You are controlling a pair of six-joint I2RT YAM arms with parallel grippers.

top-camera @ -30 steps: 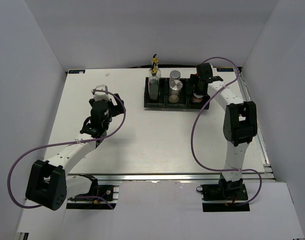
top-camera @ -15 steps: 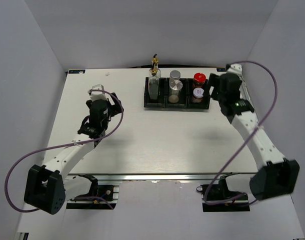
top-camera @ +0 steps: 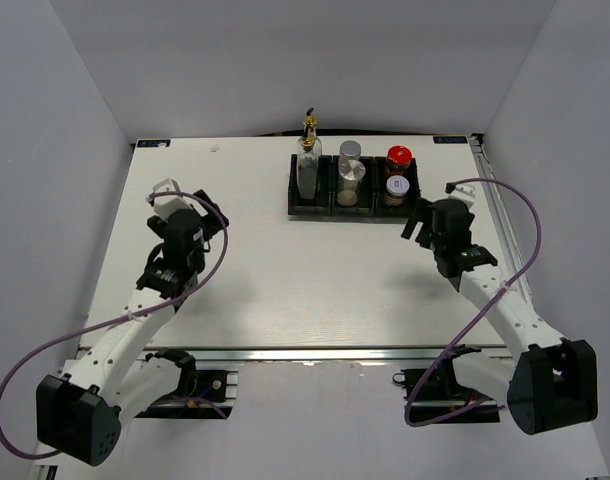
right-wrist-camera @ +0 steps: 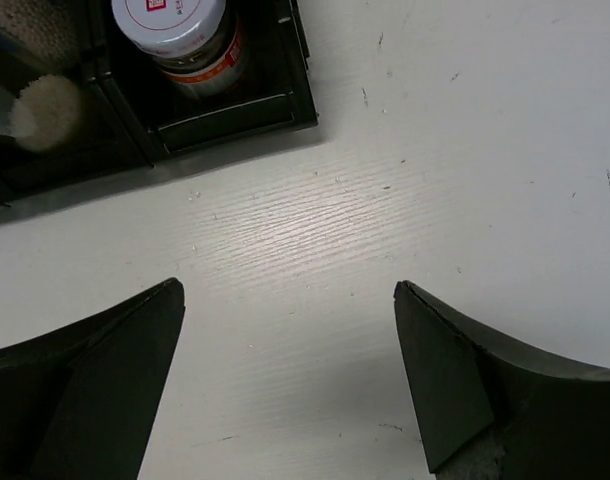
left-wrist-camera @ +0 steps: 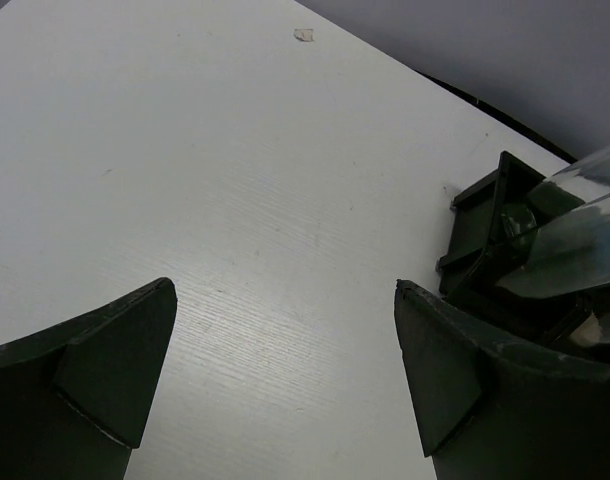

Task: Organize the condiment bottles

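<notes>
Even, diffuse overhead light keeps the white table bright in all 3 views. Faint, soft shadows lie beside the left arm and right arm. In the right wrist view the table shows a mild sheen, and the near fingers look dark and soft-edged.

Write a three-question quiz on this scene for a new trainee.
1. True or false: the right gripper holds a jar.
2. In the top view, which compartment of the tray holds the red-lidded jar? A left, B middle, C right.
3. Name the container that shares that compartment, on the side nearer the arms.
Key: 1 false, its fingers are apart and empty; 2 C; 3 the white-labelled jar.
</notes>
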